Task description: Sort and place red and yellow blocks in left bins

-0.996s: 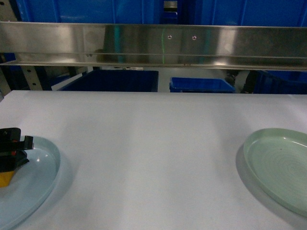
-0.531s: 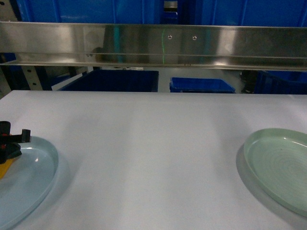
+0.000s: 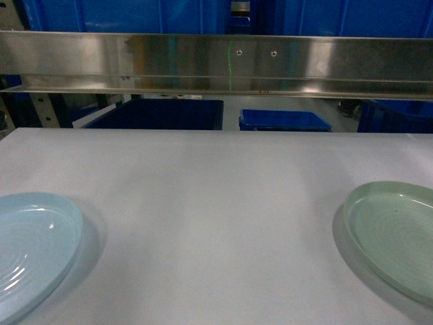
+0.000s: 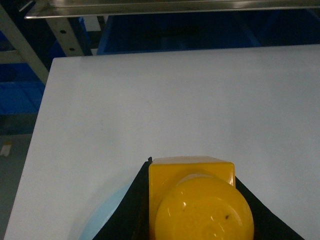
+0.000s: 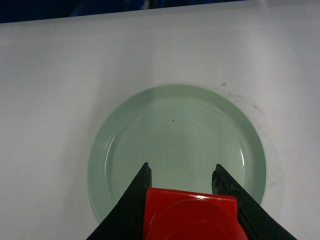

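In the left wrist view my left gripper (image 4: 192,170) is shut on the chunky yellow block (image 4: 195,205), its round stud facing the camera. It hangs over the rim of a pale blue plate (image 4: 102,217). In the right wrist view my right gripper (image 5: 182,170) is shut on the red block (image 5: 192,215), above the near edge of a green plate (image 5: 177,130). Neither gripper shows in the head view. A large dark-blue bin (image 3: 162,114) stands beyond the table's far edge, left of centre.
The white table (image 3: 210,203) carries the pale blue plate (image 3: 27,250) at the near left and the green plate (image 3: 396,233) at the near right. A steel rail (image 3: 216,64) runs above the far edge. A small shallow blue tray (image 3: 284,120) sits behind it.
The left gripper with the yellow block has drawn back off the left edge of the head view. The pale blue plate now lies bare.
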